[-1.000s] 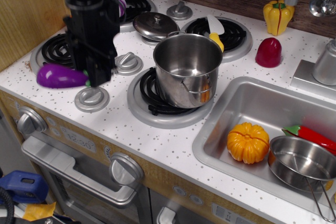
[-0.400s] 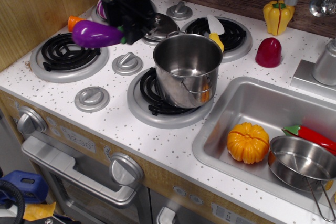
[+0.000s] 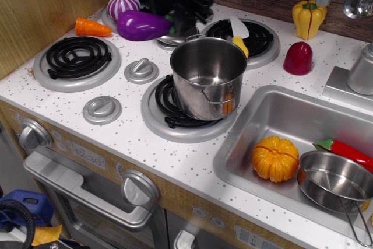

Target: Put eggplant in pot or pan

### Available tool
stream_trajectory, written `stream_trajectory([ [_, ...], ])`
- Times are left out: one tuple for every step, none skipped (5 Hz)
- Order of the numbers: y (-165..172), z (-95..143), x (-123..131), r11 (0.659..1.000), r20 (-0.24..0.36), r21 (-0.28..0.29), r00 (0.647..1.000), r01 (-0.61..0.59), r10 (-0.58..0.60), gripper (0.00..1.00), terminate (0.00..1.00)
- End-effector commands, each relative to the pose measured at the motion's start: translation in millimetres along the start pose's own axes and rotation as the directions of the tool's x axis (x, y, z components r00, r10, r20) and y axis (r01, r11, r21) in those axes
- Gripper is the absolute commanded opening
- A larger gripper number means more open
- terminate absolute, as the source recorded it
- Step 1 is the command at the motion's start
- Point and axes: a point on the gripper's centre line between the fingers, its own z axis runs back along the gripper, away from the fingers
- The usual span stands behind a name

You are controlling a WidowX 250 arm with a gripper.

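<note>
While the glossy purple plastic eggplant (image 3: 141,25) is carried above the back of the white speckled tabletop (image 3: 175,161), its green stem end is gripped by the black end effector (image 3: 175,18), whose jaws are closed on it. The eggplant is held roughly level, pointing left, above the rear left burner and just up and left of the tall shiny steel pot (image 3: 208,81), whose open mouth it has not reached. The pot is seen standing on the front middle coil burner (image 3: 169,108). A purple-and-white striped onion-shaped bulb (image 3: 121,4) and an orange toy carrot (image 3: 91,27) are found just left of the eggplant. In the grey metal sink (image 3: 256,118) an orange toy pumpkin (image 3: 274,158) and a small steel pan (image 3: 334,181) are seen lying.
</note>
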Motion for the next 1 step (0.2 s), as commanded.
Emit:
stream_trajectory([
  [-5.0,-4.4,25.7,1.0,0.074,-0.024,0.997,0.006,-0.004,0.0,1.0],
])
